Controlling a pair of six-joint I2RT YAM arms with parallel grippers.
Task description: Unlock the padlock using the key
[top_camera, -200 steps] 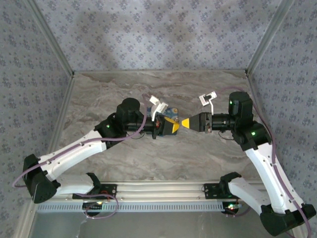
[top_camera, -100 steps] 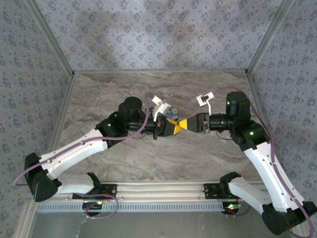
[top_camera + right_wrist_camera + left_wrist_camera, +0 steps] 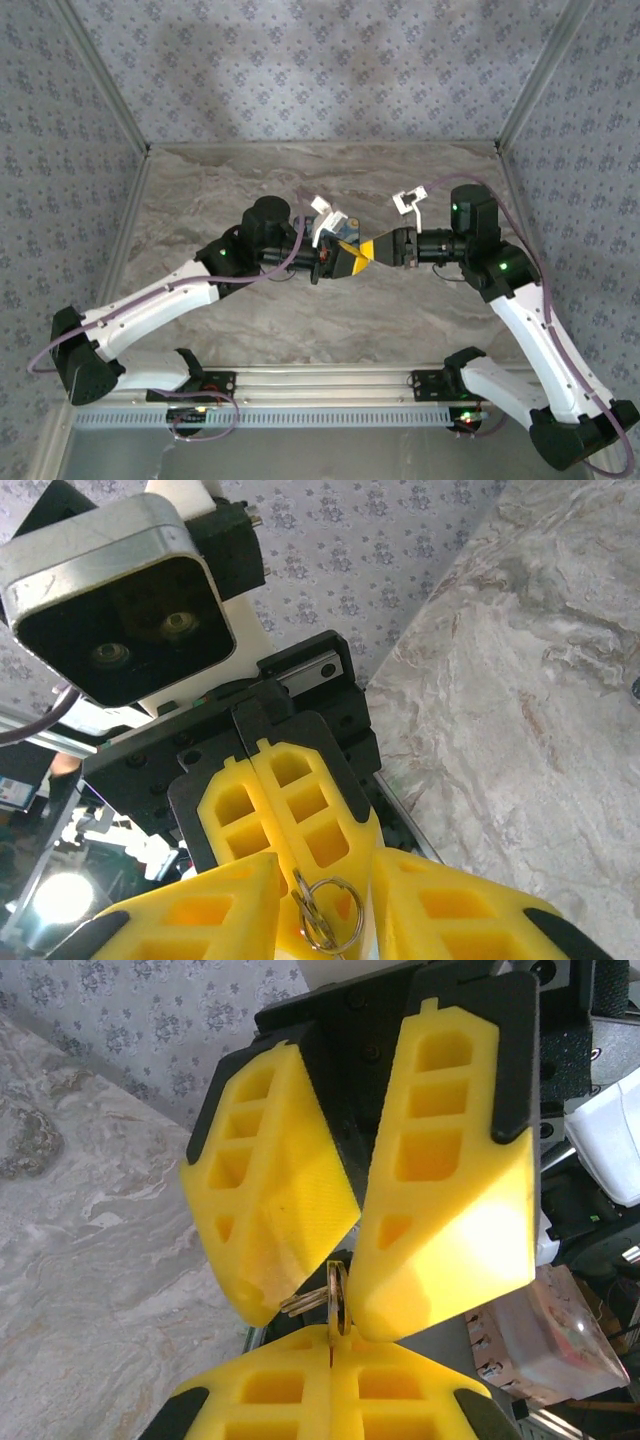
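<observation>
Where the left fingers (image 3: 278, 828) are shut on a key ring (image 3: 328, 912), the right fingers (image 3: 288, 1272) stand slightly parted either side of it, above the desk (image 3: 200, 200).

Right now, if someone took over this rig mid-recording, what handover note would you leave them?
Left gripper: shut on the key ring, held in the air above the table, tip to tip with the right.
Right gripper: open, jaws narrow on either side of the ring; no firm pinch visible.
Padlock and key blade: cannot tell where they are.
Done: ring lifted and presented between the arms.
Left: secure the key, insert it, turn it, open the padlock.
</observation>
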